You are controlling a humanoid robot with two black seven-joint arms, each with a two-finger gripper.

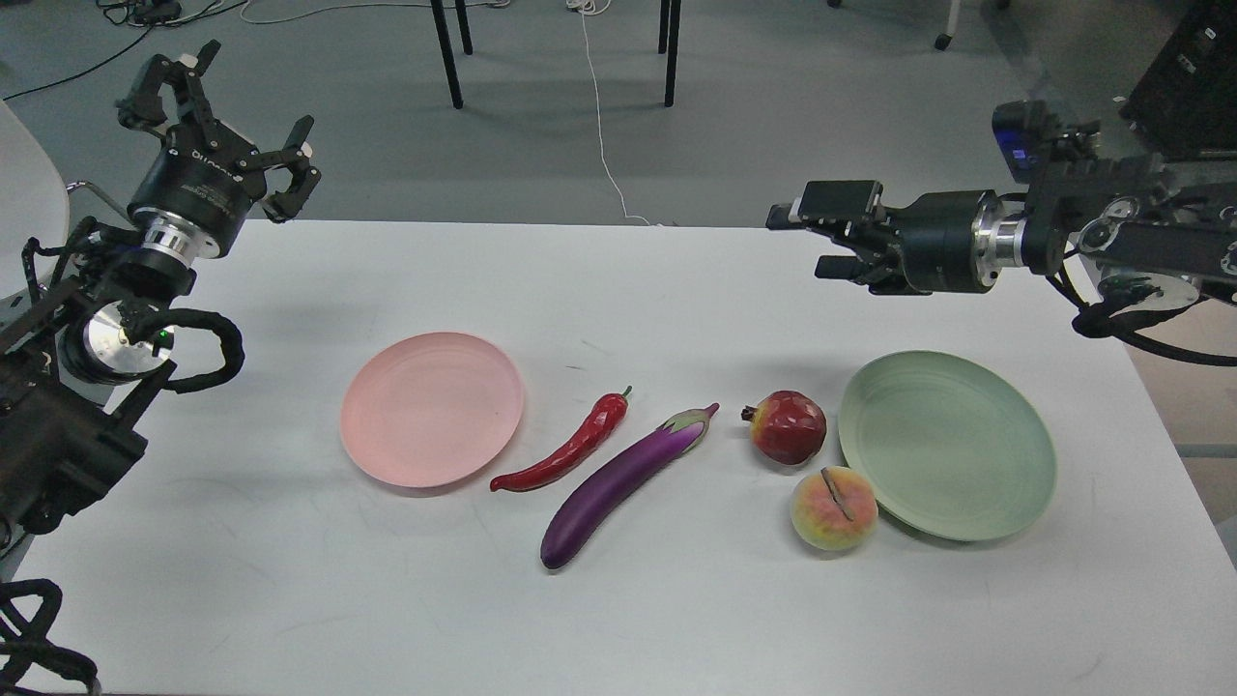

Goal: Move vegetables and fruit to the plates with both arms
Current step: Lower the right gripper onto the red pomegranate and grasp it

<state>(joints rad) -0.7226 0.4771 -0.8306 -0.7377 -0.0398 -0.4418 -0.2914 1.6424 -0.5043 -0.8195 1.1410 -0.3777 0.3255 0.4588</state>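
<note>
My left gripper (253,111) is hovering over the table's far left corner, fingers spread wide, holding nothing. My right gripper (821,237) is hanging above the far right; its fingers are spread wide. On the white table (290,599), chili (565,448) and eggplant (623,481) are lying between pink plate (430,409) and pomegranate (789,426); peach (833,507) is touching the green plate (952,445).

Bare table (676,290) behind the produce; chili (565,448) and eggplant (618,483) lie close together.
</note>
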